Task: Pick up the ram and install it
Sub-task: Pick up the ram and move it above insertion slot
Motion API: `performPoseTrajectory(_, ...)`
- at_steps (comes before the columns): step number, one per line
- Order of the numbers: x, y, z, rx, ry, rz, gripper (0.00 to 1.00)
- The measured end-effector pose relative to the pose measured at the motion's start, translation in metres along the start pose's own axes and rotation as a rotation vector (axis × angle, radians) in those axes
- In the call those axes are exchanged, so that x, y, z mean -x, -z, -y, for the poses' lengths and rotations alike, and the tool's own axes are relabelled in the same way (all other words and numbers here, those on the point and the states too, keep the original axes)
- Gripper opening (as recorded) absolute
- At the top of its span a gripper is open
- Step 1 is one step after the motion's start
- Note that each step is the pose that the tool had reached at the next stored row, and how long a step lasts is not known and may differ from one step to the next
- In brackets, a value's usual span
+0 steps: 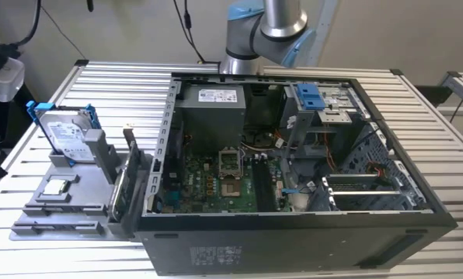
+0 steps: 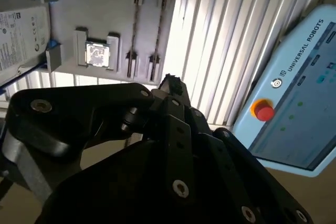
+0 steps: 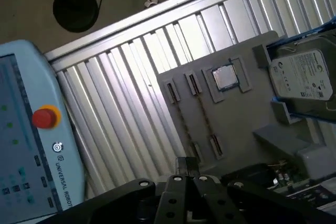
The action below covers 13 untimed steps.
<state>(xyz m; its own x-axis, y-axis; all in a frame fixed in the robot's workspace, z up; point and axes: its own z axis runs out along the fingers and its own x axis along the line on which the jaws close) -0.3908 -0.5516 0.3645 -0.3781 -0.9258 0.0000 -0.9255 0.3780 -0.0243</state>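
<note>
Approach to the pick, by the look of it: hand (image 3: 186, 165) held well clear of the grey tray (image 3: 236, 124) on the ribbed counter (image 3: 121, 93), pointed toward it, jaws closed together and gripping nothing. Ram (image 3: 182, 123) seemingly on edge in one of the tray's two long slots, a thin dark line, untouched. Calls for parting the jaws, squaring up along that edge and coming straight down.

An open computer case (image 1: 294, 247) lies on the slatted bench (image 1: 115, 81). Beside it, a grey tray (image 1: 88, 195) holds a blue-railed hard drive (image 1: 64, 136) and a processor chip (image 1: 55, 186).
</note>
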Motion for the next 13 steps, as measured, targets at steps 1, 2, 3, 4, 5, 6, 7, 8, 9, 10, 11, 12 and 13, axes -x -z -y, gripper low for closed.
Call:
performPoseTrajectory(1, 0.0009, 0.0000, -0.0003, -0.0003, 0.011, -0.0004, 0.11)
performPoseTrajectory(2, 0.0018, 0.0000, -0.0007, -0.0004, 0.023, -0.0004, 0.11)
performPoseTrajectory(3, 0.0024, 0.0000, -0.0009, -0.0005, 0.037, -0.0001, 0.11)
performPoseTrajectory(4, 0.0028, -0.0001, -0.0010, -0.0006, 0.051, 0.0001, 0.11)
performPoseTrajectory(5, 0.0034, -0.0002, -0.0013, -0.0007, 0.064, 0.0003, 0.11)
performPoseTrajectory(6, 0.0043, -0.0003, -0.0016, -0.0010, 0.076, 0.0008, 0.11)
performPoseTrajectory(7, 0.0049, -0.0004, -0.0019, -0.0012, 0.089, 0.0011, 0.11)
performPoseTrajectory(8, 0.0053, -0.0005, -0.0020, -0.0013, 0.102, 0.0014, 0.11)
performPoseTrajectory(9, 0.0055, -0.0008, -0.0021, -0.0015, 0.117, 0.0021, 0.11)
performPoseTrajectory(10, 0.0057, -0.0010, -0.0022, -0.0016, 0.131, 0.0025, 0.11)
performPoseTrajectory(11, 0.0059, -0.0010, -0.0023, -0.0015, 0.147, 0.0026, 0.11)
performPoseTrajectory(12, 0.0059, -0.0010, -0.0024, -0.0014, 0.164, 0.0028, 0.11)
performPoseTrajectory(13, 0.0059, -0.0011, -0.0023, -0.0014, 0.182, 0.0032, 0.11)
